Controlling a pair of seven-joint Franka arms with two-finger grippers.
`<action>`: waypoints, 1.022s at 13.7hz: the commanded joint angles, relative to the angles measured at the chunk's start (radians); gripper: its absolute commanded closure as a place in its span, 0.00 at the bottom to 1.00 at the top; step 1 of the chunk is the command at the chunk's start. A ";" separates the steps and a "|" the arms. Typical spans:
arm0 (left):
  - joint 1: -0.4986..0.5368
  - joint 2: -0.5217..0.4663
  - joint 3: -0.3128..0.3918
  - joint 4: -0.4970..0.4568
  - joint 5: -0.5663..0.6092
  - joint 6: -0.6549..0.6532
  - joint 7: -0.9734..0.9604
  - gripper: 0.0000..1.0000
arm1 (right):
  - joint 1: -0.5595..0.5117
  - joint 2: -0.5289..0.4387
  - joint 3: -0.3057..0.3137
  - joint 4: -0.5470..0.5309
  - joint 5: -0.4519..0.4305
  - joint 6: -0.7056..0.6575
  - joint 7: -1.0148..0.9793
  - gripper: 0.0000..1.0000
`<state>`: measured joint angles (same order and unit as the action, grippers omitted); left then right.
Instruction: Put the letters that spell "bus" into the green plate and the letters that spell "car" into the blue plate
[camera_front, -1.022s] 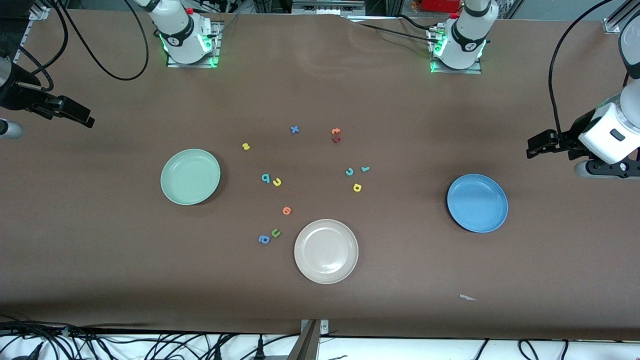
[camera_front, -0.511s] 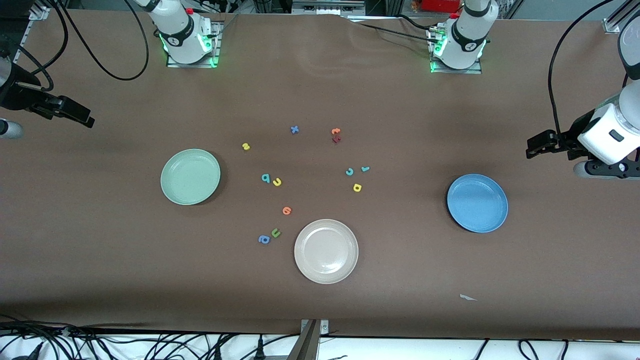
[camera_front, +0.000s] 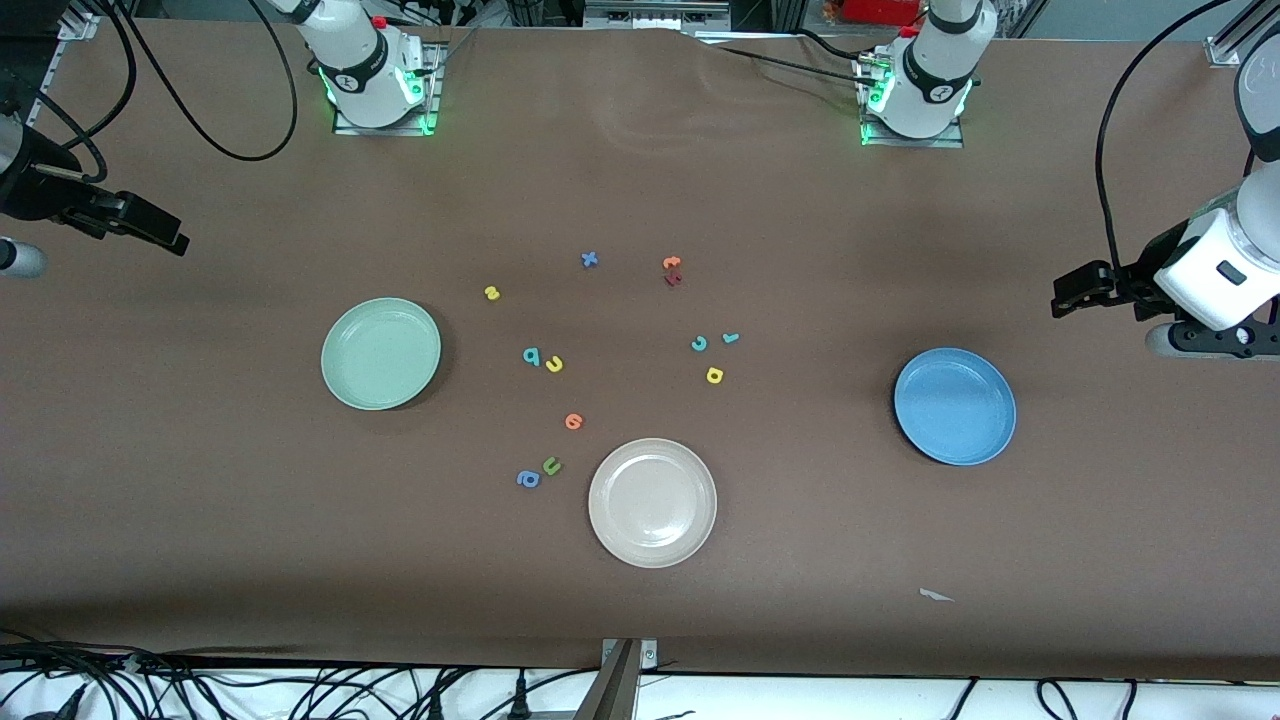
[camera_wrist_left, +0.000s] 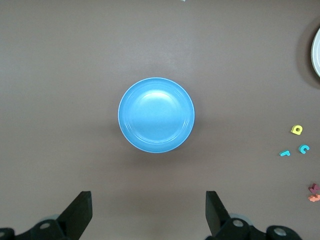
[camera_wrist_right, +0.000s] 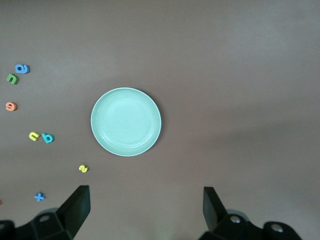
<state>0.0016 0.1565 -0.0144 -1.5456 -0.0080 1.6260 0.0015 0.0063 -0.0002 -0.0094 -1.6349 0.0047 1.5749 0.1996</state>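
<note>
The green plate (camera_front: 380, 353) (camera_wrist_right: 126, 121) lies empty toward the right arm's end. The blue plate (camera_front: 955, 406) (camera_wrist_left: 156, 115) lies empty toward the left arm's end. Between them on the table are the teal b (camera_front: 531, 356) close beside the yellow u (camera_front: 554, 364), and the orange s (camera_front: 491, 293) nearer the front camera. The teal c (camera_front: 699, 344), teal r (camera_front: 731, 338) and yellow a (camera_front: 714, 375) cluster nearer the blue plate. My left gripper (camera_front: 1062, 298) (camera_wrist_left: 148, 210) hangs open above the table's end, past the blue plate. My right gripper (camera_front: 172, 238) (camera_wrist_right: 145, 207) hangs open past the green plate.
A beige-white plate (camera_front: 652, 502) sits nearest the front camera. Stray letters lie around: a blue x (camera_front: 589, 259), an orange letter (camera_front: 672, 263) on a dark red one (camera_front: 673, 279), a yellow letter (camera_front: 573, 421), a green u (camera_front: 551, 465) and a blue a (camera_front: 527, 479).
The left gripper has shifted only very slightly. The right arm, the plates and the letters have not moved.
</note>
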 joint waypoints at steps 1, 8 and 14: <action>0.008 0.000 0.002 -0.005 -0.004 0.011 0.018 0.00 | 0.004 -0.015 0.005 -0.003 0.003 -0.036 -0.005 0.00; 0.006 -0.002 0.001 -0.002 -0.004 0.011 0.014 0.00 | 0.130 0.054 0.017 -0.031 0.011 -0.013 0.045 0.00; 0.005 0.000 -0.001 -0.002 -0.004 0.011 0.009 0.00 | 0.182 0.048 0.101 -0.258 0.020 0.251 0.318 0.00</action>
<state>0.0027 0.1573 -0.0123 -1.5457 -0.0080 1.6271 0.0015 0.1891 0.0711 0.0573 -1.7864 0.0075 1.7246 0.4471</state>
